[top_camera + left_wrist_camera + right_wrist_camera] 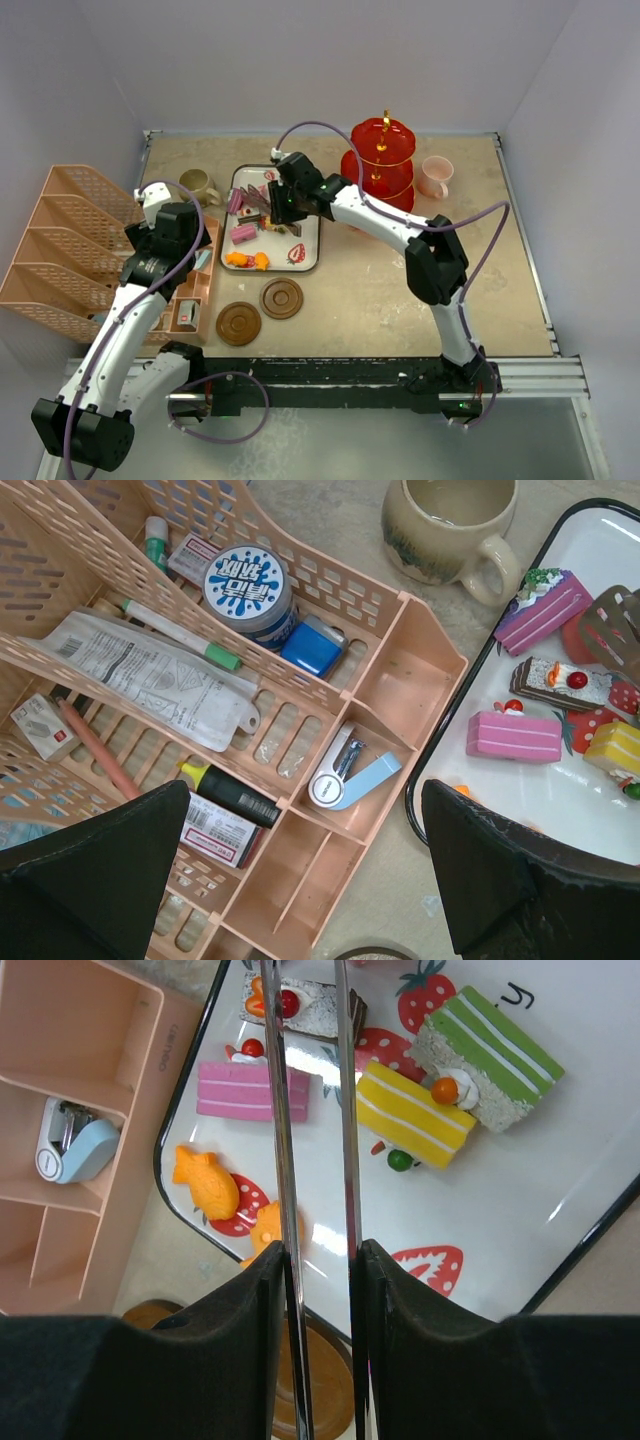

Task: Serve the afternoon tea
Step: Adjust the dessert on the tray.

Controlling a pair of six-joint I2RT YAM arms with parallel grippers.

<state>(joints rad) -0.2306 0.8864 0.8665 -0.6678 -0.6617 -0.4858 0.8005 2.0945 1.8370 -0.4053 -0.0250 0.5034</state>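
Note:
Toy sweets lie on the strawberry tray [310, 255]: a pink cake [250, 1092], a yellow cake [415, 1110], a green cake [490, 1045] and an orange fish [205, 1182]. My right gripper [315, 1250] is shut on the long metal tweezers [283, 1140], held above the tray with the prongs apart over the sweets and their tips in view. My left gripper [303, 785] is open and empty above the peach organizer [300, 880]. The red three-tier stand [380, 160] and the pink mug [435, 176] stand at the back right. The olive mug [198, 185] is left of the tray. Two brown coasters [239, 323] [282, 298] lie in front of it.
The peach organizer [190, 290] holds a blue and white stapler [350, 775], a highlighter and small boxes. A peach file rack [70, 250] with pens, a tin and a packet fills the left edge. White walls close off the table at the back and sides.

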